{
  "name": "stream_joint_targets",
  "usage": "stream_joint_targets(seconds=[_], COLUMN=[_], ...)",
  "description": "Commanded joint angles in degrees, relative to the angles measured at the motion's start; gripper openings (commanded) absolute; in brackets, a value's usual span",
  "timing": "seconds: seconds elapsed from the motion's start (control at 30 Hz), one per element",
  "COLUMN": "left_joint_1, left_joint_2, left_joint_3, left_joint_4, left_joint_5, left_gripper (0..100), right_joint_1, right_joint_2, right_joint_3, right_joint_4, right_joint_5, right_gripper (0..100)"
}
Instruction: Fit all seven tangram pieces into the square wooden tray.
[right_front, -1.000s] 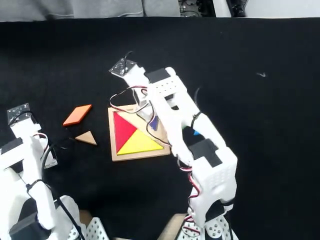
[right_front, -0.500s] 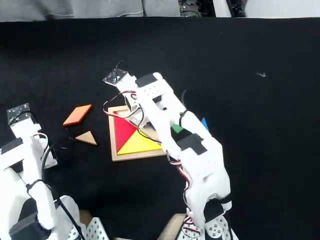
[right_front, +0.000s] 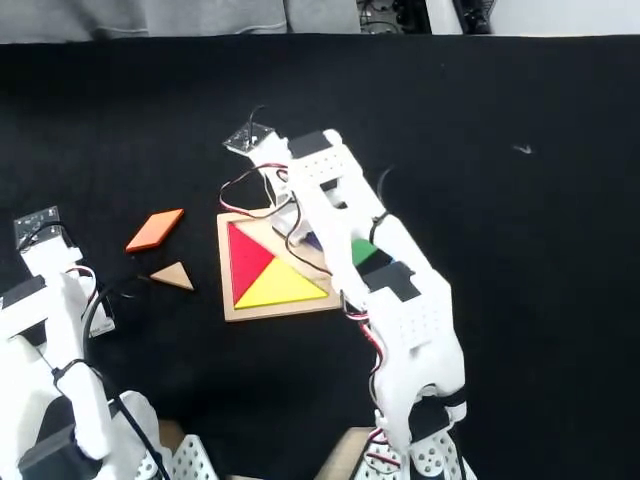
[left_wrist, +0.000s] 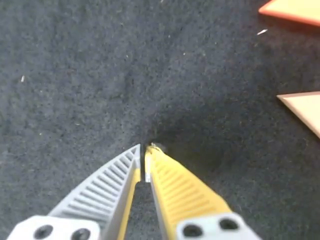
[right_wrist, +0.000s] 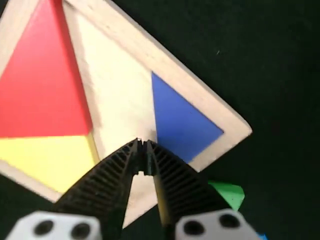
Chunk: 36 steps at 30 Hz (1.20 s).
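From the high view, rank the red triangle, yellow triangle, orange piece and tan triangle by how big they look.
Largest: red triangle and yellow triangle, which look about alike.
Next: orange piece.
Smallest: tan triangle.

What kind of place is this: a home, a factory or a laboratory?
Most likely a robotics laboratory bench, though little of the room shows. Two white robot arms, the left arm and the right arm, stand at a black-covered table with a square wooden tray holding tangram pieces on it.
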Motion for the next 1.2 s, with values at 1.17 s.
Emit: stream_joint_targets(seconds=[1.17], left_joint_1=[1.5], left_joint_2=[-1.8], left_joint_3=[-0.2], left_joint_4=[-1.0], left_joint_5=[0.6], left_gripper=[3], right_joint_1=[5.3], right_joint_2=[7.4], right_joint_3=[-33.5], right_joint_4=[14.2], right_joint_5=[-0.6], right_gripper=[1.1])
